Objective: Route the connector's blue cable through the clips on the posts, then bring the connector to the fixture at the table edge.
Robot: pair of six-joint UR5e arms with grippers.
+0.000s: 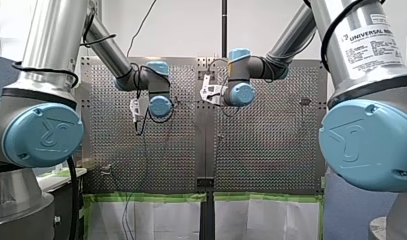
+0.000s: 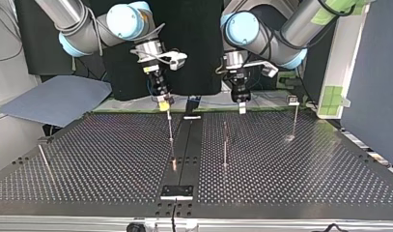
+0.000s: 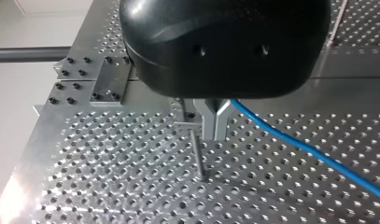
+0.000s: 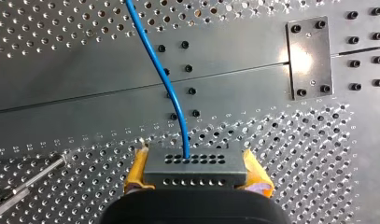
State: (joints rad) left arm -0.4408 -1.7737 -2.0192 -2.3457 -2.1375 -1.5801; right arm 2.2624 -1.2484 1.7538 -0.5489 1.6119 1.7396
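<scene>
About a post's height above the perforated table (image 3: 108, 186), my left gripper (image 3: 214, 134) hangs with its metal fingertips drawn together. The blue cable (image 3: 309, 151) comes out from beside them under the black housing, so it looks to be pinched there, though the contact itself is hidden. From the fingers the cable runs long and nearly straight to the lower right of the left wrist frame, where it is cut off.

A thin post (image 3: 198, 156) stands just left of the fingertips in that frame. Its clip (image 3: 184, 124) sits level with them and close against them; whether they touch cannot be made out. The cable lies on the far side of the fingers from the clip, and the next move seems to turn on crossing that small gap. My left arm is plainly the nearer one to this post.

At the lower centre of the right wrist frame, my right gripper (image 4: 195, 175) has its yellow pads (image 4: 137, 170) closed on the grey connector (image 4: 195, 163), gripping it by its two ends. The cable leaves the connector's holed face and curves to the upper left of that frame.

In the top view another post (image 2: 294, 121) stands at the right; no cable can be made out there. Which part is the edge fixture I cannot tell. No clip appears threaded yet.
</scene>
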